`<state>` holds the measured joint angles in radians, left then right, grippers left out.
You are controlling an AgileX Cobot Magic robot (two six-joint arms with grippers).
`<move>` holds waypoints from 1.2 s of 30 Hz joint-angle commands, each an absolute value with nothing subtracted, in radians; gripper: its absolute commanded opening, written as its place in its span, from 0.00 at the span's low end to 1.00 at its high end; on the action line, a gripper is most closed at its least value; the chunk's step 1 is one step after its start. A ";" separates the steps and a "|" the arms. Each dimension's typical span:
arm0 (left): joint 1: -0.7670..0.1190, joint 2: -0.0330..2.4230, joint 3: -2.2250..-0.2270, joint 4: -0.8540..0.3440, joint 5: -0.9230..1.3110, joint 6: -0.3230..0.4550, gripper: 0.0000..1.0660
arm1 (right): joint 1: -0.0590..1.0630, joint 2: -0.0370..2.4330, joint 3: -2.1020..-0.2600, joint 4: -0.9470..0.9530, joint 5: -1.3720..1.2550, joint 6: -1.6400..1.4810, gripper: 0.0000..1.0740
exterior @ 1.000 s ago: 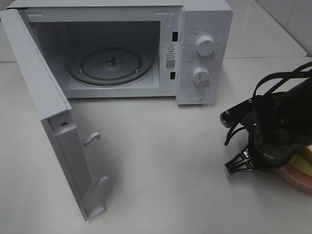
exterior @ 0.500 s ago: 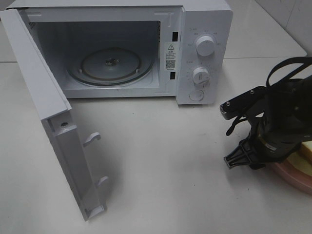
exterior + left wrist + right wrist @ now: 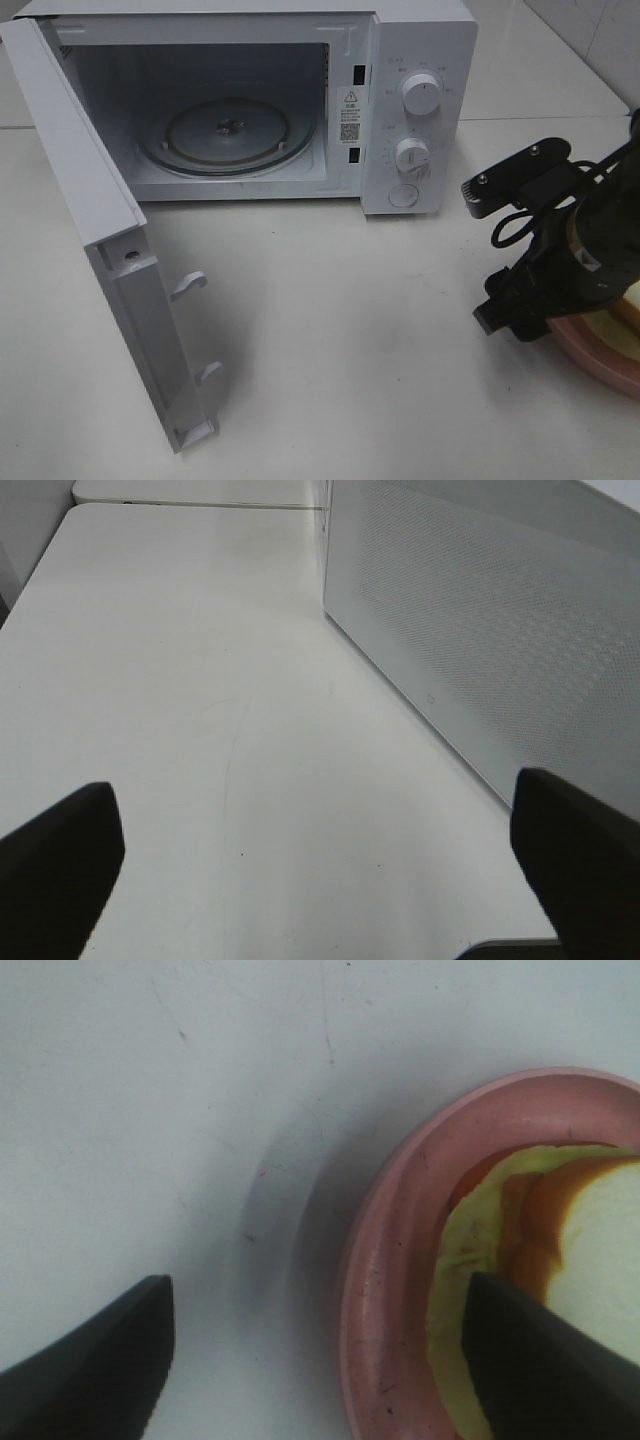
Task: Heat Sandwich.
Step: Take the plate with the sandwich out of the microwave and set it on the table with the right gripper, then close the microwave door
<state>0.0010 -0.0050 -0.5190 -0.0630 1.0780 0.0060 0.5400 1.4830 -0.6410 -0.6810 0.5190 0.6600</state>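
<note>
The sandwich (image 3: 628, 310) lies on a round pink plate (image 3: 600, 352) at the table's right edge, mostly hidden by my right arm. In the right wrist view its white bread and yellow-green and reddish filling (image 3: 520, 1230) sit inside the pink plate's rim (image 3: 385, 1260). My right gripper (image 3: 512, 308) hangs low over the plate's left rim. It is open (image 3: 318, 1295), with one finger over the table, the other over the sandwich, and nothing held. My left gripper (image 3: 315, 805) is open over bare table and is out of the exterior high view.
A white microwave (image 3: 420, 60) stands at the back with its door (image 3: 90, 200) swung wide to the front left. Its glass turntable (image 3: 228, 135) is bare. In the left wrist view a white dotted microwave panel (image 3: 480, 630) stands close by.
My right gripper has stayed open and shifted a little right and back over the plate's rim, with the arm turning above it. The left gripper has not changed.
</note>
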 commanded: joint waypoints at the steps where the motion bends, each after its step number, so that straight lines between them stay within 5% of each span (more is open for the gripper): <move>1: 0.003 -0.010 -0.515 -0.064 1.075 0.000 0.92 | 0.542 1.403 -0.646 -0.623 0.564 0.566 0.71; 18: 0.003 -0.010 -0.515 -0.064 1.075 0.000 0.92 | 0.542 1.043 -0.646 -0.250 0.711 0.174 0.71; 36: 0.003 -0.010 -0.515 -0.064 1.075 0.000 0.92 | 0.538 0.642 -0.645 -0.198 1.051 0.109 0.71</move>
<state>0.0010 -0.0050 -0.5190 -0.0630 1.0780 0.0060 0.5400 0.6500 -0.6410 -0.2050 1.0280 0.1250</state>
